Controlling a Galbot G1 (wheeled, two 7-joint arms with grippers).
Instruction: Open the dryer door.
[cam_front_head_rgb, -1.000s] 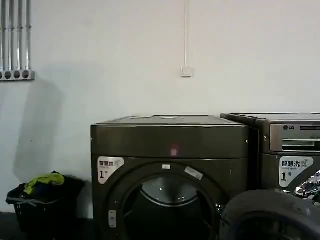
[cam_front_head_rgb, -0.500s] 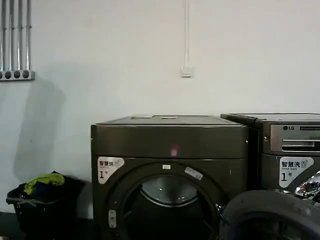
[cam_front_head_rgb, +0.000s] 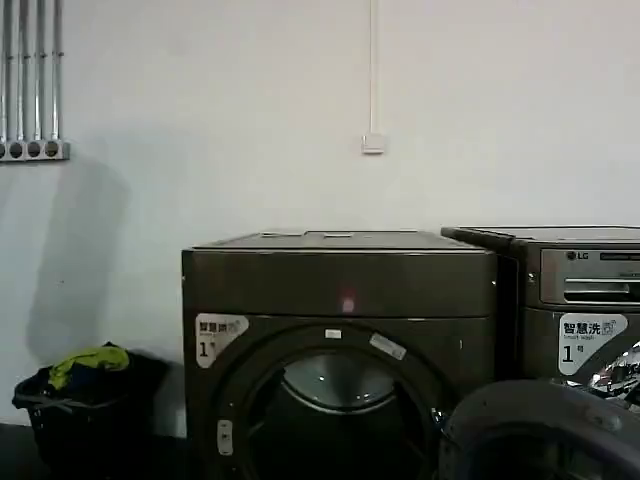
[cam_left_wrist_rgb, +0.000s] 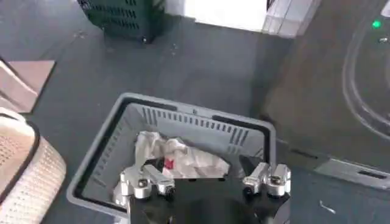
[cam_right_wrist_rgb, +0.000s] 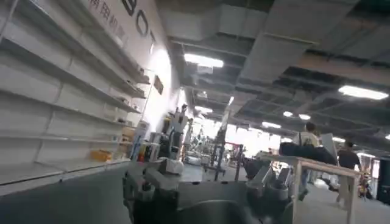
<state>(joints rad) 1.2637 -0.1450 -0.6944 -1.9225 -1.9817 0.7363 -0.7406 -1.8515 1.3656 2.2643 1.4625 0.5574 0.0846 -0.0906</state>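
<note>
The dryer (cam_front_head_rgb: 340, 275) stands in the middle of the head view, dark bronze-grey with a small pink light and a white "1" sticker. Its round opening (cam_front_head_rgb: 335, 400) shows the drum inside. The dryer door (cam_front_head_rgb: 540, 435) is swung out to the right, a dark round shape low in that view. My left gripper (cam_left_wrist_rgb: 207, 176) hangs open over a grey basket (cam_left_wrist_rgb: 116, 155) with white cloth (cam_left_wrist_rgb: 177, 155) in it. My right gripper (cam_right_wrist_rgb: 207, 182) is open and holds nothing, with the room's ceiling and shelves behind it.
A second machine with an LG logo (cam_front_head_rgb: 575, 300) stands right of the dryer. A black basket of clothes (cam_front_head_rgb: 85, 395) sits on the floor at the left by the wall. A cream woven basket (cam_left_wrist_rgb: 24, 170) and a dark green basket (cam_left_wrist_rgb: 125, 15) stand near the grey one.
</note>
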